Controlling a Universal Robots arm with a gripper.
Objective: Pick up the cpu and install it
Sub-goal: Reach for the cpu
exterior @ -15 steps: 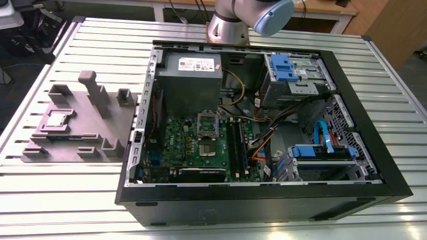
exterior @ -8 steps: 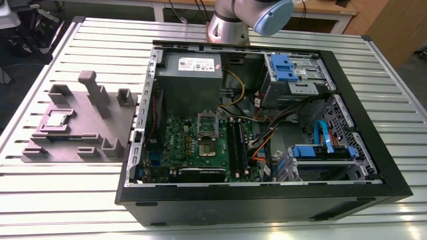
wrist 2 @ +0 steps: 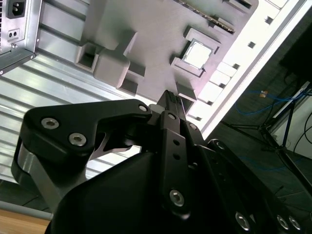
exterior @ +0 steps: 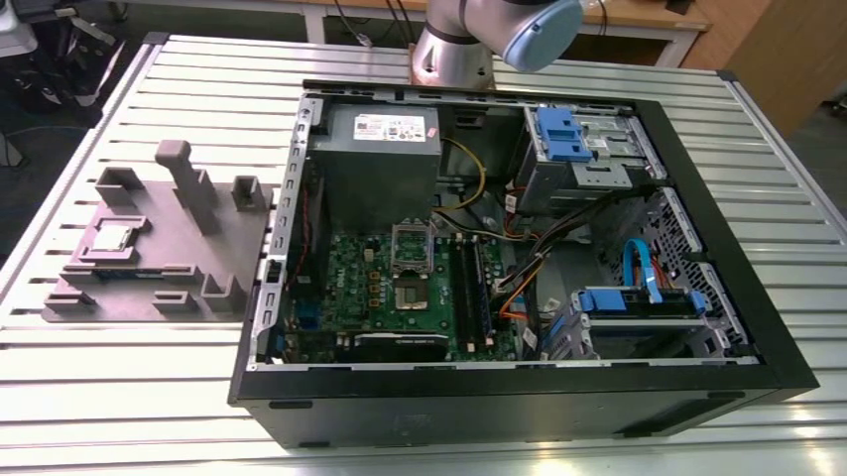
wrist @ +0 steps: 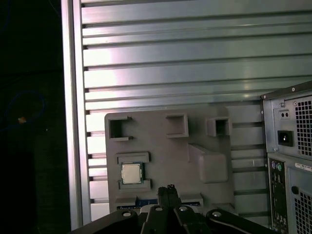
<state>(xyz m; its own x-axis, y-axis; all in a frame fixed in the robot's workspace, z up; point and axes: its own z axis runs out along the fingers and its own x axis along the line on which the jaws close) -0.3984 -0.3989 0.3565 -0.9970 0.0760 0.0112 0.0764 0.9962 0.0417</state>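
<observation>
The cpu is a small square silvery chip lying flat in a recess of the grey fixture block, on the table at the exterior view's left. It also lies in that recess in the first wrist view and in the second wrist view. My gripper hangs well above the fixture, off to one side of the cpu, with its black fingertips pressed together and nothing between them. The open socket sits on the green motherboard inside the computer case.
The open black case lies on its side across the slatted metal table, with a grey power supply, black memory sticks, drive cages and loose cables inside. The fixture carries several raised posts. The arm's base stands behind the case.
</observation>
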